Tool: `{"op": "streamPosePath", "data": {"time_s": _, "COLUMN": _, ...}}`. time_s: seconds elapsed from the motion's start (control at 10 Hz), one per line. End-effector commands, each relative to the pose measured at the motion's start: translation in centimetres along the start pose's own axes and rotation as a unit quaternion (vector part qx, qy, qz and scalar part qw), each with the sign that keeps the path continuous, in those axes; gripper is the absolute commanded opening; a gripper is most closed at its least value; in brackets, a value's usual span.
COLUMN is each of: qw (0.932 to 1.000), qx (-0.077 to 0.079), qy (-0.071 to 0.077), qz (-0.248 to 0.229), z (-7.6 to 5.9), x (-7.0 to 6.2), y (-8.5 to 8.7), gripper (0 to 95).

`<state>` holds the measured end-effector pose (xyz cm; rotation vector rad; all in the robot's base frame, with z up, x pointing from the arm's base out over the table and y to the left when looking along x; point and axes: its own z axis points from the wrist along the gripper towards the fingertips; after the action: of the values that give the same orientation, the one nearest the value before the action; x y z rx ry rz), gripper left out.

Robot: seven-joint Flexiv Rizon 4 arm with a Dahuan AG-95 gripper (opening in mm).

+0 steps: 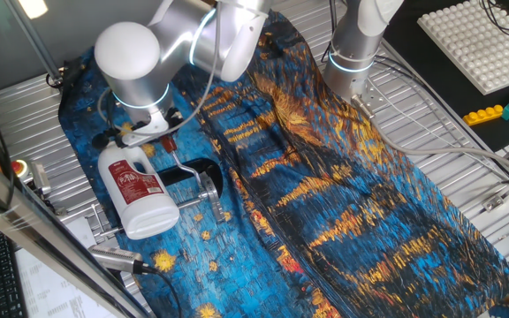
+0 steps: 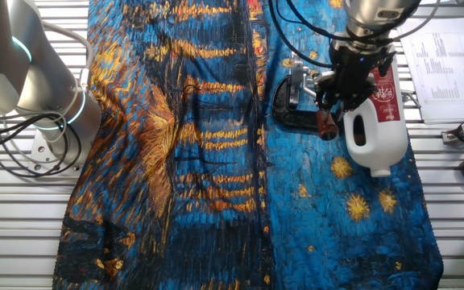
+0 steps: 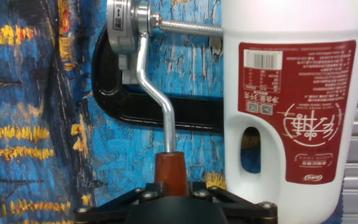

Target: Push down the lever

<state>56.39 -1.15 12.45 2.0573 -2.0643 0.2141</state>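
The lever (image 3: 158, 102) is a bent silver rod with a red cap (image 3: 170, 171), jointed to a black C-shaped clamp (image 3: 191, 113) that lies on the blue patterned cloth. In the hand view my gripper (image 3: 171, 188) is at the bottom edge, its two fingers closed on either side of the red cap. In one fixed view the lever (image 1: 182, 165) rises from the clamp (image 1: 200, 174) to my gripper (image 1: 159, 137). In the other fixed view the gripper (image 2: 329, 113) holds the red cap (image 2: 325, 126) over the clamp (image 2: 292, 118).
A white plastic bottle with a red label (image 3: 291, 93) lies right beside the clamp and the lever, also seen in both fixed views (image 1: 140, 190) (image 2: 377, 125). A second arm's base (image 2: 31, 80) stands at the cloth's far side. Cables and papers lie near the table's edge.
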Motion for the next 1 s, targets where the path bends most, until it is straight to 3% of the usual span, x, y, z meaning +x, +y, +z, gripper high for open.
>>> {"op": "streamPosePath", "data": {"time_s": 0.1, "qw": 1.0, "qx": -0.001, "qy": -0.001, "qz": 0.001, "z": 0.2, "x": 0.0, "y": 0.0, "gripper": 0.0}}
{"op": "streamPosePath", "data": {"time_s": 0.3, "qw": 1.0, "qx": 0.0, "qy": -0.002, "qz": 0.004, "z": 0.4, "x": 0.0, "y": -0.1, "gripper": 0.0}}
{"op": "streamPosePath", "data": {"time_s": 0.4, "qw": 1.0, "qx": 0.002, "qy": -0.005, "qz": 0.004, "z": 0.7, "x": 0.1, "y": -0.4, "gripper": 19.0}}
{"op": "streamPosePath", "data": {"time_s": 0.6, "qw": 0.9999, "qx": 0.003, "qy": -0.011, "qz": 0.003, "z": 1.1, "x": 0.1, "y": -0.8, "gripper": 19.0}}
{"op": "streamPosePath", "data": {"time_s": 1.0, "qw": 1.0, "qx": 0.003, "qy": -0.007, "qz": 0.004, "z": 1.5, "x": 0.1, "y": -0.6, "gripper": 19.0}}
